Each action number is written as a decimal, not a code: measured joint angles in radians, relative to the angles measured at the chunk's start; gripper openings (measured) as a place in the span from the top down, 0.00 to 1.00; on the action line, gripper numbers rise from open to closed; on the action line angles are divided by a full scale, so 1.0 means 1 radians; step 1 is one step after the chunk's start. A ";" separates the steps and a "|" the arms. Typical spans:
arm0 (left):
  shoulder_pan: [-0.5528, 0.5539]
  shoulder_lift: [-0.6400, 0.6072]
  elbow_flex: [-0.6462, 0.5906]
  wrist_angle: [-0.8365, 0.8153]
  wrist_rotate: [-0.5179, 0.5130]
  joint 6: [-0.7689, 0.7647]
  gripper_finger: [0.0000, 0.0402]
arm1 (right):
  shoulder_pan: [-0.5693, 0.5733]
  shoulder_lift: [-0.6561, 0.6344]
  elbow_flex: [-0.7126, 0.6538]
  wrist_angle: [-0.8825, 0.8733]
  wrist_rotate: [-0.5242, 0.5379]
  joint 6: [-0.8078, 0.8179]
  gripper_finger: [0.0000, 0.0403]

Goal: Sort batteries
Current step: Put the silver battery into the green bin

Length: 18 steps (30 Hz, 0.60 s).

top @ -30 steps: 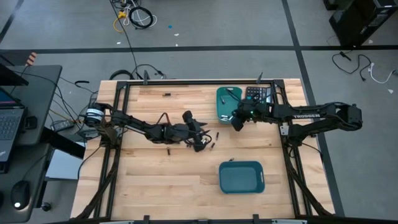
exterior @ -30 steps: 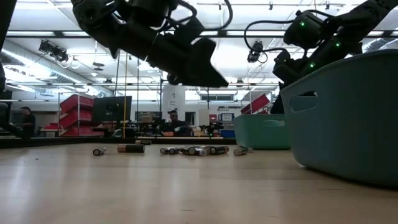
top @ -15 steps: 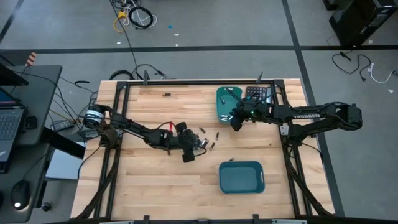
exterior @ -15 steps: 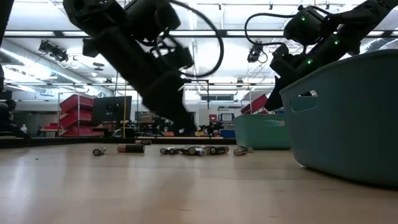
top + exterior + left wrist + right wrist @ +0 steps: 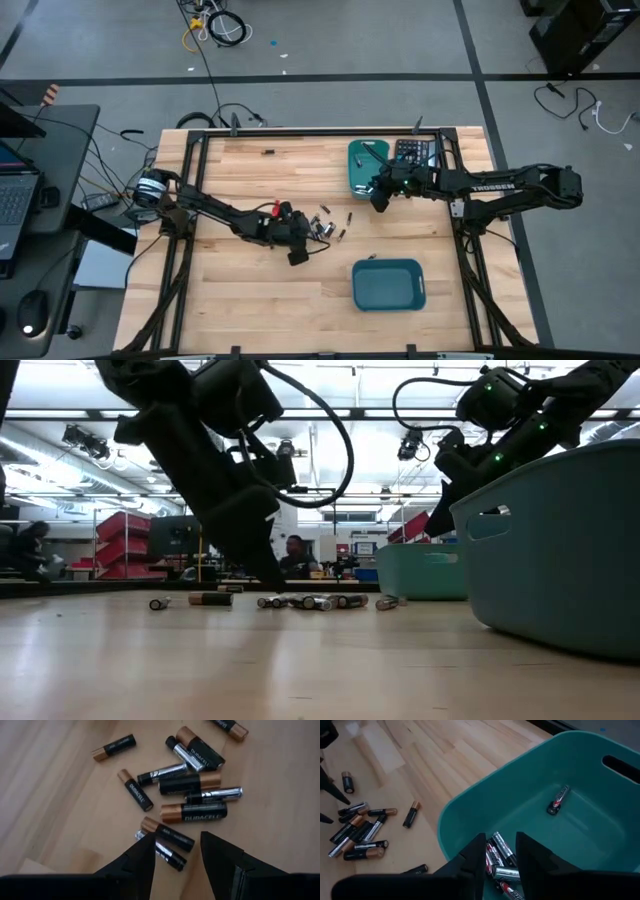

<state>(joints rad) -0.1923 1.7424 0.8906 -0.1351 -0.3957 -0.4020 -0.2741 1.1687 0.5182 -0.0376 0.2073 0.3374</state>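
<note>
my left claw (image 5: 176, 851) hovering fingers apart, empty, over loose batteries (image 5: 192, 812) piled mid-table. my right claw (image 5: 499, 851) parted, empty, hanging above far teal bin (image 5: 470, 812) holding several sorted cells. near teal bin (image 5: 388, 284) looking empty. most sorting remaining.

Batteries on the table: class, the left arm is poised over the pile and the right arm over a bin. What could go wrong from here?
1. The batteries lie touching and crossed, so the left tool, open just above them, may nudge neighbours or pinch two at once.
2. Nudged loose cells could roll across the table.
3. The right tool hangs open over the teal bin close to its rim; lowering could clip the wall and shift the bin.
</note>
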 joint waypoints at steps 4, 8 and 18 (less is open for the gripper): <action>-0.001 0.000 0.036 -0.097 0.002 -0.034 0.61 | 0.000 0.000 0.000 0.000 0.000 0.000 0.77; -0.001 0.000 0.042 -0.130 0.002 -0.049 0.61 | 0.000 0.000 0.000 0.000 0.000 0.000 0.77; 0.001 0.000 0.035 -0.108 -0.015 -0.049 0.61 | 0.000 0.000 0.000 0.000 0.000 0.000 0.77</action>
<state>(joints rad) -0.1917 1.7420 0.9255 -0.2429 -0.4103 -0.4511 -0.2741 1.1690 0.5182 -0.0376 0.2070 0.3377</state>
